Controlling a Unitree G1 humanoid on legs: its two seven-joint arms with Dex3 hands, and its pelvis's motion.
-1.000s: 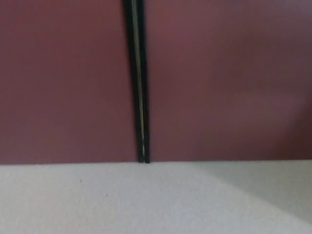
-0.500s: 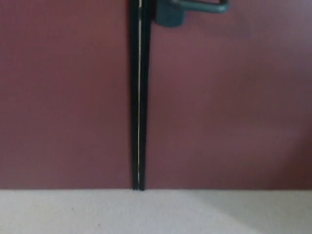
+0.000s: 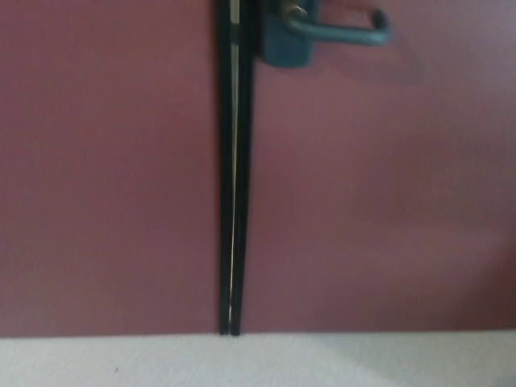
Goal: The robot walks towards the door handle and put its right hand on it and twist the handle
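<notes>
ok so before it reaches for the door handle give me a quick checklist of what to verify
1. Door handle in view: ok, a grey lever at the top edge of the head view, though its plate is cut off by the frame.
2. Lever at rest: ok, it runs roughly level, pointing to picture right.
3. Right hand positioned near the handle: not ok, no hand shows.
4. Left hand clear of the door: cannot tell, it is not in view.
5. Door shut: ok as far as seen, the dark seam between the two red panels is narrow and even.
6. Floor in front free of obstacles: ok for the pale strip that shows.
</notes>
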